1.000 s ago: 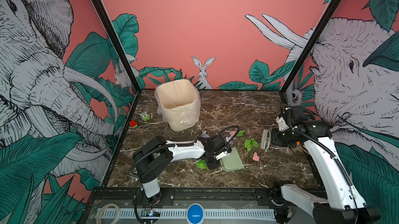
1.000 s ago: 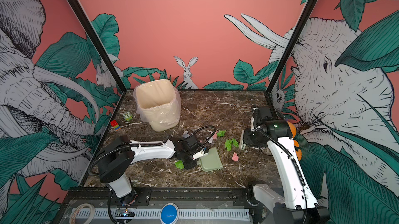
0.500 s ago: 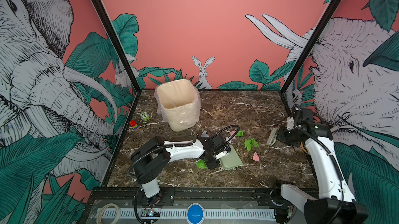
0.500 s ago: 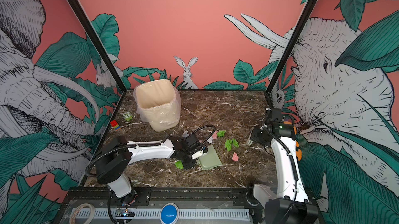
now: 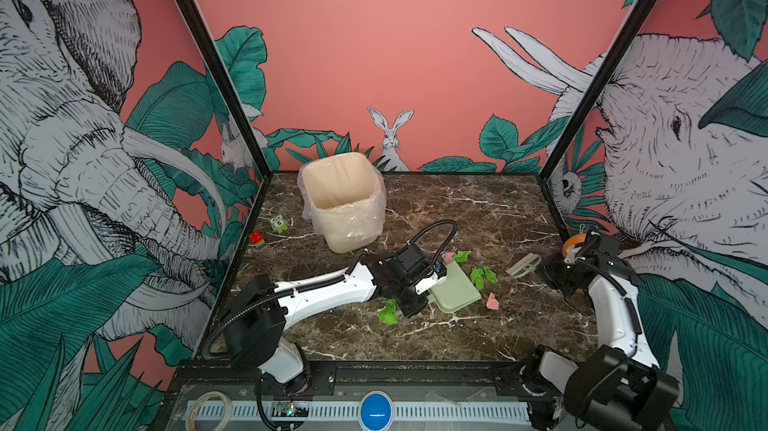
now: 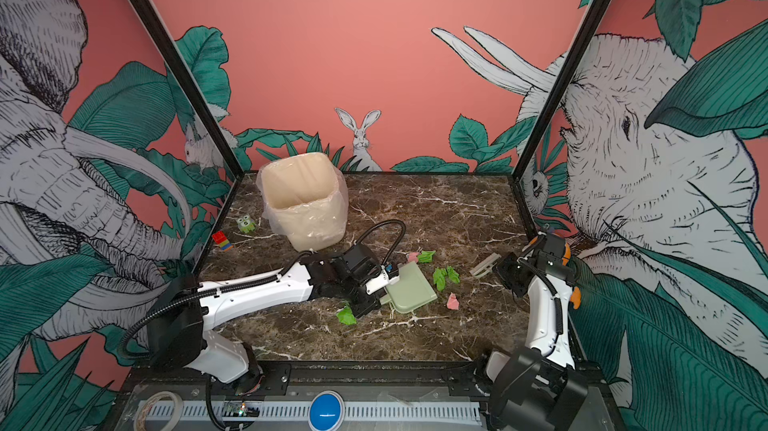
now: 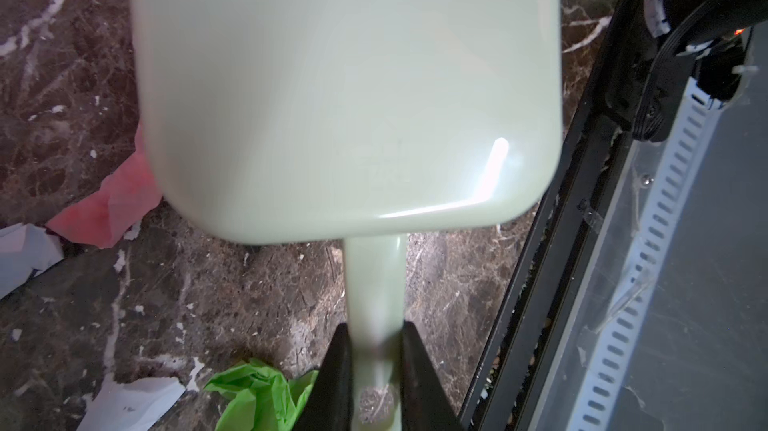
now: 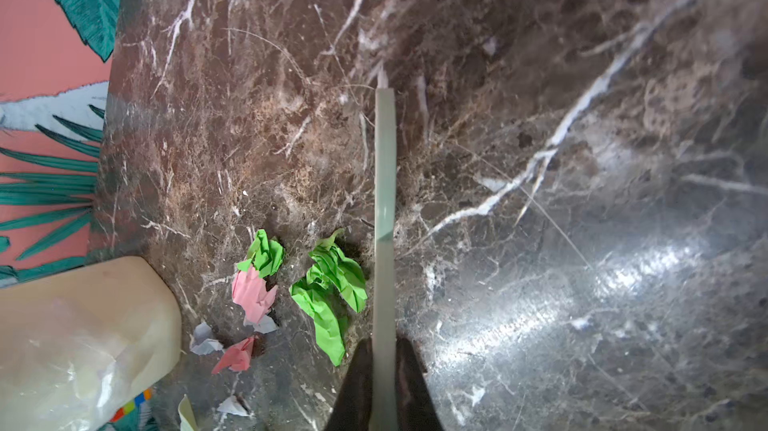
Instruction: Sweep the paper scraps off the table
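Crumpled paper scraps lie mid-table: green ones (image 5: 483,276) (image 5: 388,311) (image 5: 462,256) and pink ones (image 5: 492,301) (image 5: 448,257). My left gripper (image 5: 428,283) (image 7: 376,333) is shut on the handle of a pale green dustpan (image 5: 455,292) (image 7: 345,88) held raised above them. In the left wrist view pink (image 7: 120,200), green (image 7: 257,395) and white (image 7: 133,404) scraps sit beside the pan. My right gripper (image 5: 548,273) (image 8: 384,346) is shut on a thin pale green brush (image 5: 524,263) (image 8: 384,200) at the table's right side. Green scraps (image 8: 328,283) lie just beside the brush.
A cream bin (image 5: 343,200) lined with clear plastic stands at the back left of the marble table (image 5: 457,200). A small green owl (image 5: 278,223) and a red-blue-yellow block (image 5: 257,240) sit by the left wall. The black frame edge (image 5: 374,364) runs along the front.
My right arm has drawn back toward the right wall, and the brush now lies lower and more slanted. The left arm and dustpan have risen.
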You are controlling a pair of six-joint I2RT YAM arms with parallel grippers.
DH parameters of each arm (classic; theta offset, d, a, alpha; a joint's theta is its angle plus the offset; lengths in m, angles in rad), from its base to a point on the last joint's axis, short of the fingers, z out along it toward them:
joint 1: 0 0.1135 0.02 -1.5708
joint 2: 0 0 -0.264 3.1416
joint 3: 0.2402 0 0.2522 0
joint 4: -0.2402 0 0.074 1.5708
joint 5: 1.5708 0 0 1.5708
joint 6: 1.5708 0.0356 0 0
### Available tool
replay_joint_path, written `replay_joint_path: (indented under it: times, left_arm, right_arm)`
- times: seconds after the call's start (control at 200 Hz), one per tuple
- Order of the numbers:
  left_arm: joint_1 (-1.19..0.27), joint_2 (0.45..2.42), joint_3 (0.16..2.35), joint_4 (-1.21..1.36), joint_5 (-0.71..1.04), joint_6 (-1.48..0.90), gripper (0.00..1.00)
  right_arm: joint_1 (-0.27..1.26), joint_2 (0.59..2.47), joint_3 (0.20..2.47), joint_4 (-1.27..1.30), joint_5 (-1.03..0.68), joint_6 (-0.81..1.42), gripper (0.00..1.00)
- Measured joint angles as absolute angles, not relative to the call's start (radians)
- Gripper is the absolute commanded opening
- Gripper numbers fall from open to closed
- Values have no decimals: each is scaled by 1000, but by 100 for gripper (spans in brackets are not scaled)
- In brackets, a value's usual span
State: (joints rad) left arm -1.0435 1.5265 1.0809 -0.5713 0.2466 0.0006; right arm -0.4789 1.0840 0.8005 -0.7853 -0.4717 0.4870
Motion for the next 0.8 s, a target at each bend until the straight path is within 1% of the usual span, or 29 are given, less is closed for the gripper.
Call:
replay_joint_path:
  times: [0.085,0.15,0.17,0.185,0.2,0.34,0.415,0.515,0.615,0.71,0.8]
  left_arm:
    - [-1025,1525,1088,-579,253,-1,10]
    - [-1008,1525,1094,-580,264,-5,9]
    - [-1003,1525,1095,-580,269,-7,9]
    - [-998,1525,1097,-580,273,-9,9]
    - [-994,1525,1097,-580,276,-10,9]
    - [-961,1522,1102,-576,315,-31,9]
    - [-952,1522,1117,-577,334,-38,9]
    - [-946,1522,1148,-579,360,-42,9]
    - [-945,1521,1178,-588,363,-30,9]
    - [-945,1511,1179,-603,344,-5,9]
    - [-945,1499,1179,-624,320,22,8]
  right_arm:
    - [-487,1068,797,-806,-466,498,55]
    - [-487,1049,799,-830,-447,498,60]
    - [-487,1043,801,-840,-439,498,62]
    - [-487,1039,802,-847,-433,497,66]
    - [-487,1033,807,-862,-423,495,67]
    - [-482,1015,863,-941,-369,467,68]
    - [-447,1004,892,-963,-351,438,69]
    - [-294,990,943,-970,-355,397,69]
    - [-141,1009,1025,-994,-407,366,68]
    - [-35,1046,1070,-1000,-471,360,68]
    - [31,1064,1074,-1001,-539,374,68]
